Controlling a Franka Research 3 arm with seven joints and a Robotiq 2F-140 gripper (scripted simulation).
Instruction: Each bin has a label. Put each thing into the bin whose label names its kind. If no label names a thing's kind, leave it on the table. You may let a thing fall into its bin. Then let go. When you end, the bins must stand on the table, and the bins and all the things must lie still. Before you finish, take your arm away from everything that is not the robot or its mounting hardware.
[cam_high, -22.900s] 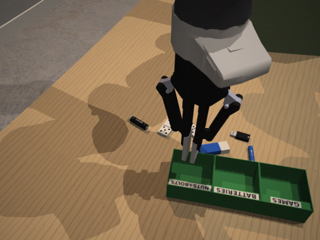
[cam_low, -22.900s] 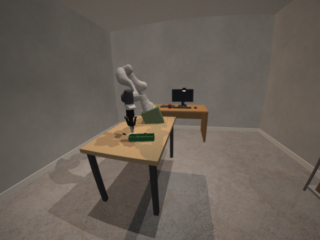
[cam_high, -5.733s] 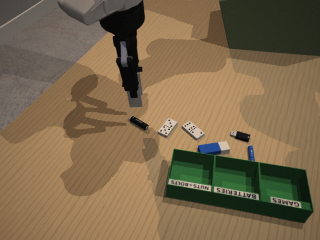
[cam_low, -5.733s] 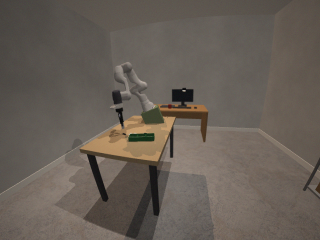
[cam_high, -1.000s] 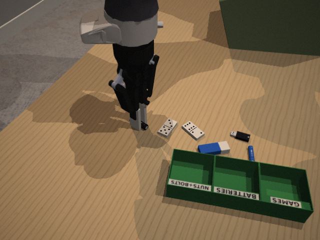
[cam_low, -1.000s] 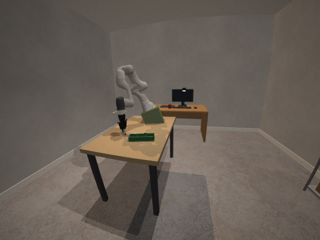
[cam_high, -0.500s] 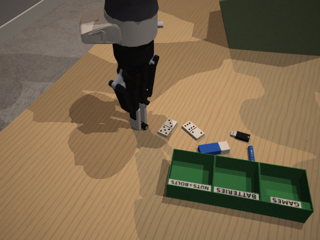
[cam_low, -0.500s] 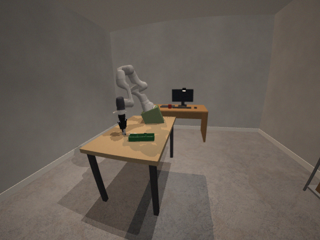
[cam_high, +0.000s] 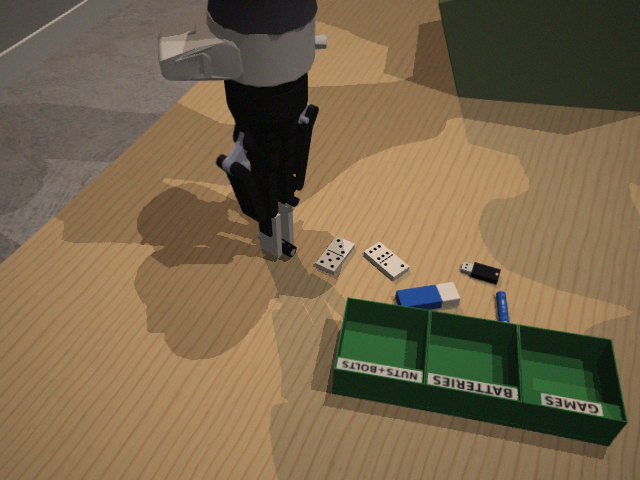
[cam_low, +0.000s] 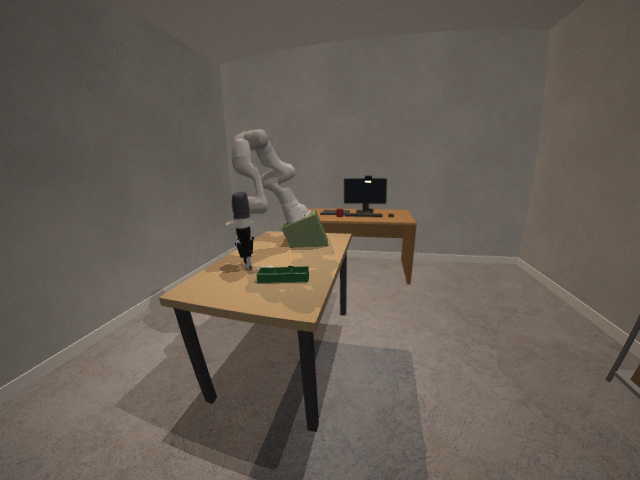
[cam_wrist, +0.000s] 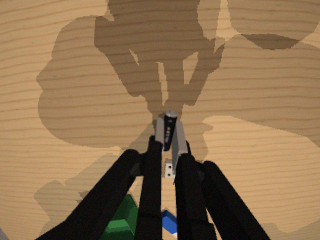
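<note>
My gripper (cam_high: 280, 249) (cam_low: 248, 265) (cam_wrist: 167, 129) points straight down at the table top, left of the other things, and is shut on a small black cylinder (cam_high: 290, 251) (cam_wrist: 170, 122) that sticks out between the fingertips. Two white dominoes (cam_high: 334, 255) (cam_high: 386, 260) lie to its right. Further right lie a blue and white eraser (cam_high: 428, 295), a black USB stick (cam_high: 480, 271) and a small blue battery (cam_high: 502, 305). The green three-part bin (cam_high: 465, 405) (cam_low: 282, 274) stands in front of them, labelled NUTS+BOLTS (cam_high: 379, 369), BATTERIES (cam_high: 473, 385) and GAMES (cam_high: 571, 404). All three parts look empty.
A large dark green box (cam_high: 542, 46) (cam_low: 305, 232) stands at the back right of the table. The table's left edge (cam_high: 77, 204) runs close behind the gripper. A desk with a monitor (cam_low: 365, 191) stands far off.
</note>
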